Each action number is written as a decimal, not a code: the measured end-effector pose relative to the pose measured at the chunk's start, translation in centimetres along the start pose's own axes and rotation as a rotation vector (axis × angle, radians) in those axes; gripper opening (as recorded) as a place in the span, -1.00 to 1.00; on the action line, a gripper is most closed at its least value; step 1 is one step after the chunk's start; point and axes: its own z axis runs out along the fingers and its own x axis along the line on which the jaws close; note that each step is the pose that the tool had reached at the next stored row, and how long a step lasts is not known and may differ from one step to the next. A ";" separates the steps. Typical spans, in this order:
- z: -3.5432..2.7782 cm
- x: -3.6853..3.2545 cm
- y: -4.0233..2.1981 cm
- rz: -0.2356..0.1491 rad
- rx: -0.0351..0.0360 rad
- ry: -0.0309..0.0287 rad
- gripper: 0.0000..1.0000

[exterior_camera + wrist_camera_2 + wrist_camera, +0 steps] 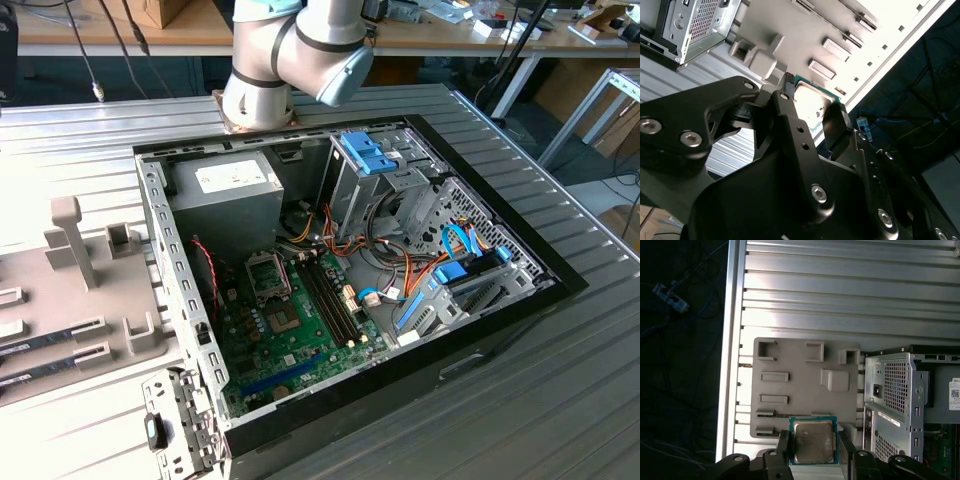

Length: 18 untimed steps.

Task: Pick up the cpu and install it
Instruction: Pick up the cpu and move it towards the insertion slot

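While it hovers over the grey tray — gripper pinches the cpu flat between both fingers | computer case well aside.

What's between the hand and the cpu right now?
Nothing, the stretch is bare. In both wrist views the hand has its fingers against opposite edges of the cpu, with the grey tray behind it.

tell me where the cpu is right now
The cpu sits between the fingers of the hand in both wrist views, held up over the grey tray beside the computer case.
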 end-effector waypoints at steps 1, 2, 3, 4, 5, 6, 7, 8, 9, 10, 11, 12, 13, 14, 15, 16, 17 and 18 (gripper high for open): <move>0.01 -0.11 -0.01 0.000 0.0000 0.0000 -0.05; 0.02 -0.24 -0.01 0.000 0.0000 0.0000 -0.05; 0.02 -0.41 -0.02 0.000 0.0001 0.0001 -0.05; 0.04 -0.52 -0.03 0.000 0.0000 0.0000 -0.05; 0.05 -0.64 -0.03 0.000 -0.0001 -0.0002 -0.05; 0.06 -0.81 -0.04 0.000 0.0000 0.0000 -0.05; 0.07 -0.92 -0.05 0.000 0.0000 -0.0001 -0.05; 0.08 -1.06 -0.06 0.000 0.0000 -0.0001 -0.05; 0.10 -1.18 -0.06 0.000 0.0000 -0.0001 -0.05; 0.11 -1.35 -0.07 0.000 -0.0001 -0.0001 -0.05; 0.12 -1.46 -0.08 0.000 0.0000 0.0000 -0.05; 0.13 -1.57 -0.08 0.000 0.0000 0.0000 -0.05; 0.14 -1.72 -0.09 0.000 0.0000 -0.0001 -0.05; 0.15 -1.83 -0.10 0.000 0.0000 0.0000 -0.05; 0.16 -1.95 -0.10 0.000 0.0000 0.0000 -0.05; 0.18 -2.06 -0.11 0.000 0.0000 -0.0001 -0.05; 0.19 -2.20 -0.12 0.000 0.0000 -0.0001 -0.05; 0.21 -2.35 -0.13 0.000 0.0000 0.0000 -0.05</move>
